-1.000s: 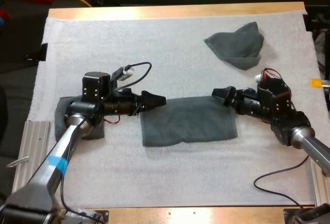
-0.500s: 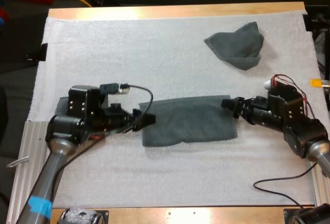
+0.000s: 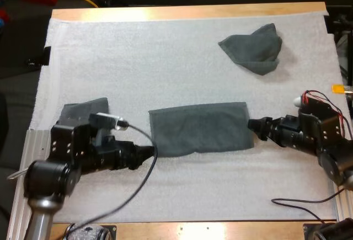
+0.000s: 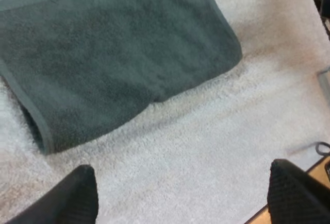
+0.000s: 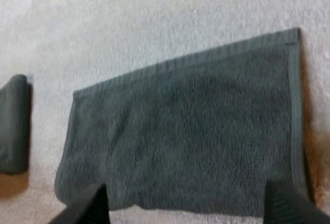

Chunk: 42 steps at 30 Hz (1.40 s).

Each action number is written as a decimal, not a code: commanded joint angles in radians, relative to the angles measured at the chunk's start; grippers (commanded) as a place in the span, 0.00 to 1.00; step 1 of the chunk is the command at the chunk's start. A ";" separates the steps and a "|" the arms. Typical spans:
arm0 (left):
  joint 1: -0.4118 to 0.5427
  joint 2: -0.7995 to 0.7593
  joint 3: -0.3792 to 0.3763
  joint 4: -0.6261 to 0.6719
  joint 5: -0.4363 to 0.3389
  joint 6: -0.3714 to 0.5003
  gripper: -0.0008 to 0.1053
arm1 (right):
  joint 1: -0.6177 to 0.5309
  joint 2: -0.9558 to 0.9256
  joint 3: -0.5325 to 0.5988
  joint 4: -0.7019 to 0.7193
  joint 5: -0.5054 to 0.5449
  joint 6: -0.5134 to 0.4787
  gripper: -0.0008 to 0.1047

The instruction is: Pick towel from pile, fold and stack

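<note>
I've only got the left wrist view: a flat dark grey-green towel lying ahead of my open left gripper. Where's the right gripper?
Observer: The right gripper is at the right edge of that flat dark grey-green towel, with its fingers apart.
Operator: Any other towels out there?
Observer: Yes, a crumpled dark grey-green towel lies at the far right of the white mat, well apart from the flat one.
Operator: Is there a stack yet?
Observer: A small folded dark grey-green towel lies on the mat's left side, just beyond the left arm.
</note>
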 commanded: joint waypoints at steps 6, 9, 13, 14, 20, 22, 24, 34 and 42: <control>0.001 -0.124 -0.006 0.069 -0.056 0.002 0.63 | -0.004 -0.078 -0.006 0.131 0.011 -0.067 0.58; 0.001 -0.174 -0.006 0.070 -0.079 -0.002 0.63 | -0.004 -0.107 -0.006 0.185 0.040 -0.097 0.58; 0.001 -0.220 -0.006 0.070 -0.123 -0.012 0.63 | -0.004 -0.135 -0.006 0.204 0.069 -0.121 0.58; 0.001 -0.226 -0.006 0.069 -0.129 -0.015 0.63 | -0.004 -0.139 -0.006 0.204 0.079 -0.127 0.58; 0.001 -0.237 -0.006 0.064 -0.141 -0.016 0.63 | -0.004 -0.141 -0.009 0.204 0.168 -0.154 0.58; 0.001 -0.237 -0.006 0.053 -0.141 -0.017 0.63 | -0.004 -0.141 -0.009 0.204 0.188 -0.175 0.58; 0.001 -0.237 -0.006 0.038 -0.141 -0.022 0.63 | -0.004 -0.141 -0.009 0.204 0.208 -0.196 0.58; 0.001 -0.237 -0.006 0.023 -0.132 -0.023 0.63 | -0.103 -0.094 -0.011 0.199 0.196 -0.273 0.58; 0.001 -0.237 -0.006 0.023 -0.116 -0.023 0.63 | -0.257 0.012 -0.011 0.184 0.060 -0.427 0.58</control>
